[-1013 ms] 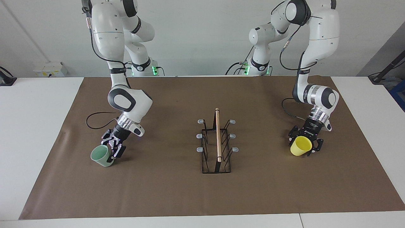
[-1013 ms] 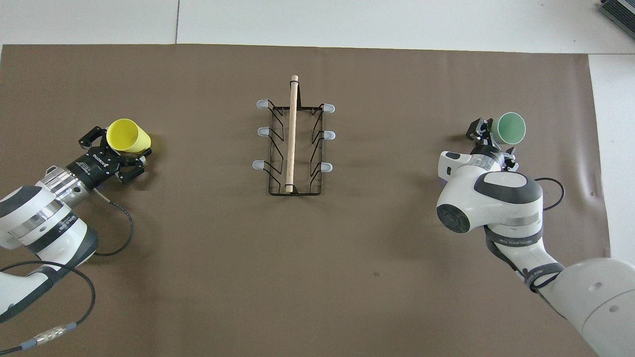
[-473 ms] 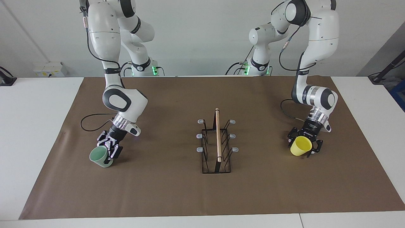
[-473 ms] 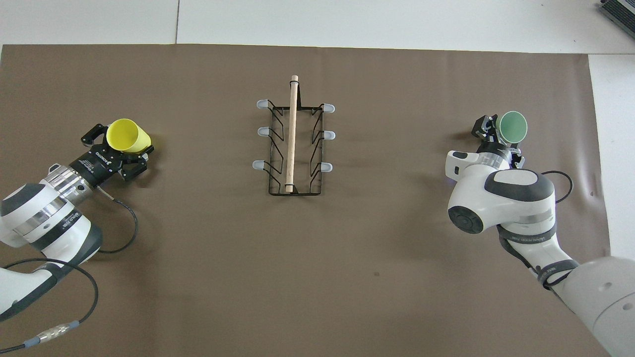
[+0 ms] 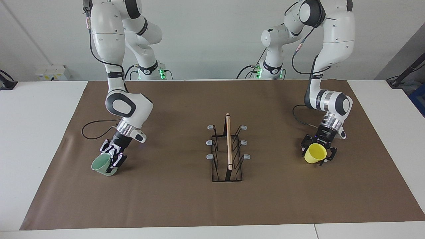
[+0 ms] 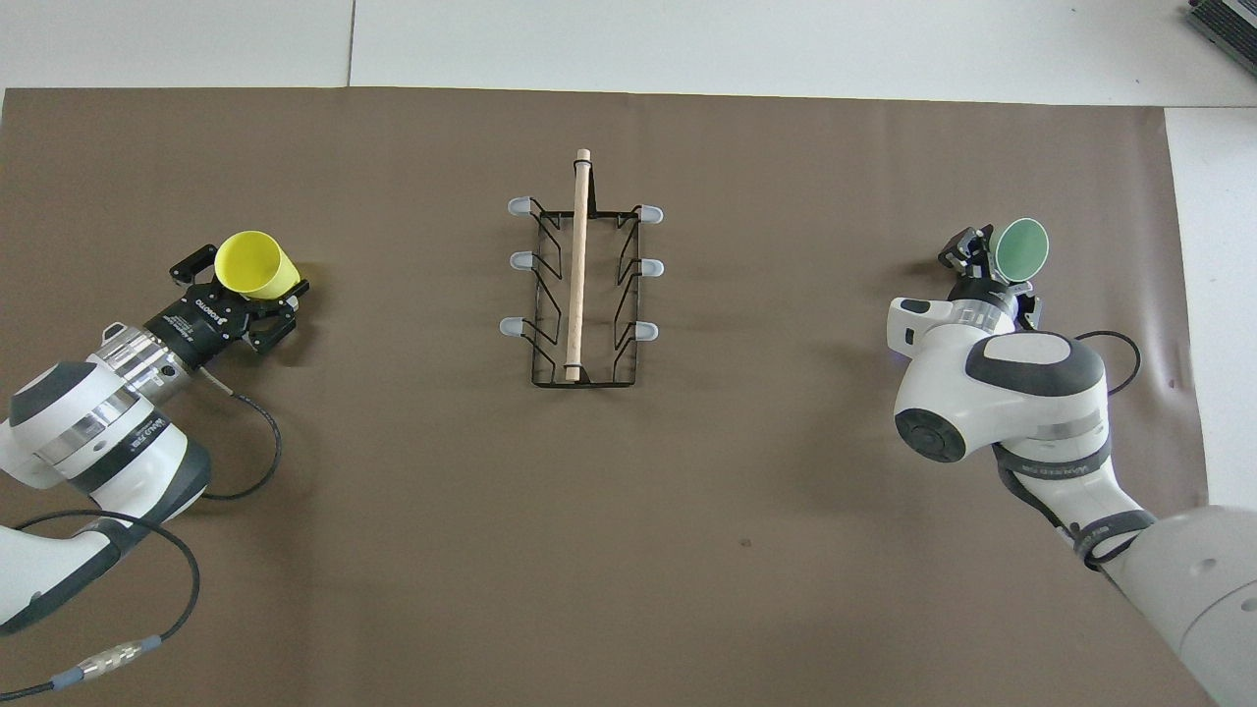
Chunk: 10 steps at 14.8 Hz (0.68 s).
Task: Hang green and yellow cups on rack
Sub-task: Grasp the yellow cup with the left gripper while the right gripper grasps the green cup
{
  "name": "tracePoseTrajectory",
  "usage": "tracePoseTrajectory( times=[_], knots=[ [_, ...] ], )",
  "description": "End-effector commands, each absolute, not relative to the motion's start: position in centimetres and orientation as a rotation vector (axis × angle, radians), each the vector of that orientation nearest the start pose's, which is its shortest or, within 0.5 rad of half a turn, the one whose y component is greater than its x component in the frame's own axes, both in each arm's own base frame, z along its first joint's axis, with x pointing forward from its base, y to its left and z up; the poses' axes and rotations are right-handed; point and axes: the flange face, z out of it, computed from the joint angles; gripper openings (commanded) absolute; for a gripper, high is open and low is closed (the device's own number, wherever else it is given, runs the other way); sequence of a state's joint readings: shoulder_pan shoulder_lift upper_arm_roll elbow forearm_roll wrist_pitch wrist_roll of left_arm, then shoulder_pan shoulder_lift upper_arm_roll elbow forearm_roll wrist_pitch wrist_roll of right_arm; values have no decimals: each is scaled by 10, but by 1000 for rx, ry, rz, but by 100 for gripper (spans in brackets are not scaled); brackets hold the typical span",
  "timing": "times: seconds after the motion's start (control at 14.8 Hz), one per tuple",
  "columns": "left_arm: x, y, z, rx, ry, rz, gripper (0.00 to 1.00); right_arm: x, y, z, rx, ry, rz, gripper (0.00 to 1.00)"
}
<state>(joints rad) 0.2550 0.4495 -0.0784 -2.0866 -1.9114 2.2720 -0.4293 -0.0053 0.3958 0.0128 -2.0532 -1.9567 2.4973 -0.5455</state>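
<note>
**Green cup gripped, rack untouched**

The green cup (image 5: 101, 163) tilts, mouth away from the robots, clamped in the right gripper (image 5: 111, 157). The yellow cup (image 5: 314, 153) sits between the left gripper's (image 5: 318, 151) closing fingers. The rack (image 5: 228, 150) stands between them, its rod running away from the robots, 6 prongs bare.

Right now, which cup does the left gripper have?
The yellow cup, at the left arm's end of the table, sits in the left gripper; the green cup is at the right gripper.

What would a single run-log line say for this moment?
left gripper: closing on yellow cup | right gripper: shut on green cup | rack: mid-table, prongs bare | cups: not yet hung
</note>
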Motion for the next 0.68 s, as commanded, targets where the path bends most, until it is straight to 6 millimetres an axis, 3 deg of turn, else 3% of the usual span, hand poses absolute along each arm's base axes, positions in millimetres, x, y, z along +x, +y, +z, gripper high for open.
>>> tracePoseTrajectory(
  times=[0.0,0.14,0.34,0.47,0.61],
  knots=[
    [581,80,203,835,1767,-334,0,597,7,237,854,1903,-270,0],
    [582,80,204,860,1750,-315,0,595,14,239,872,1945,-214,0],
    [582,83,206,892,1720,-289,0,593,7,245,868,1981,-185,0],
    [583,95,210,891,1715,-274,0,590,4,250,876,2011,-139,0],
    [590,94,222,940,1687,-270,0,585,7,267,868,2017,-101,0]
  ],
)
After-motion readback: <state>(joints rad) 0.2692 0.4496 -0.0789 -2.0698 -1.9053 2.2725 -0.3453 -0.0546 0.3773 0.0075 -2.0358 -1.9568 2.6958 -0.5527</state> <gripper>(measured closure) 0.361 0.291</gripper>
